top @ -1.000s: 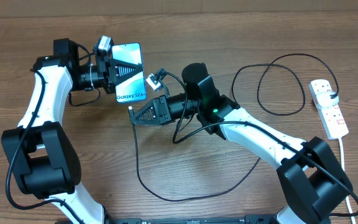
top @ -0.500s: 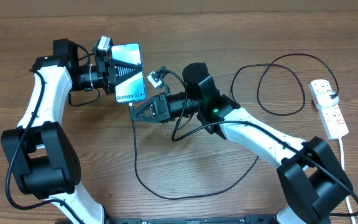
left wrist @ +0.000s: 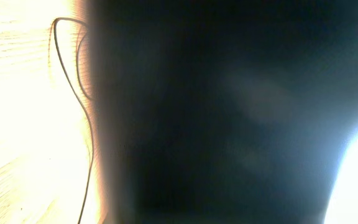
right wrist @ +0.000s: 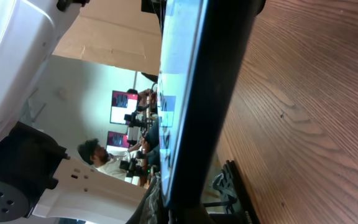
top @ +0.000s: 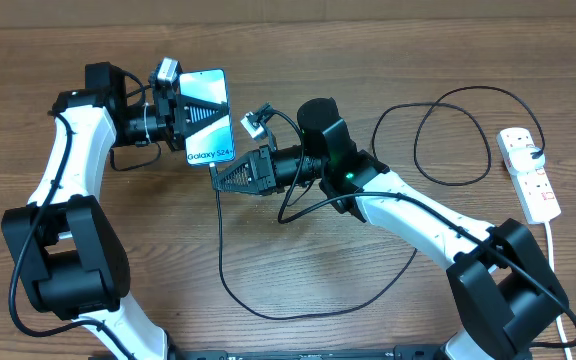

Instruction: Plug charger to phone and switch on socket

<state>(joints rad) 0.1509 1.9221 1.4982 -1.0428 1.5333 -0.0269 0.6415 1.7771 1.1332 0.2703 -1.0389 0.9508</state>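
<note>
Nearest to us, the charger (top: 217, 240) lies slack on the table (top: 368, 50). It sweeps in a wide curve in front of the arms and then runs up to the right claw (top: 215, 183). That claw is pinched to a narrow point, and the cable comes straight out from between its fingertips, so we read it as clenched on the connector end. Its tip sits just beside the lower short edge of the phone (top: 210, 118). We cannot tell from above whether the connector is touching the port or is in it. The right wrist view shows the phone's black edge very close and running top to bottom, with wood grain to its right and no connector in sight.

Beyond that, the phone is held off the table with its lit blue screen facing up. The left claw (top: 181, 115) is clamped on its left long side. The left wrist view is almost filled by a dark shape. Only a strip of glaring table and a thin line of cable show at the left.

Farther off to the right, well apart from both arms, the cable makes a big loop and ends at the top of the white socket (top: 530, 175), which lies flat on the table.
</note>
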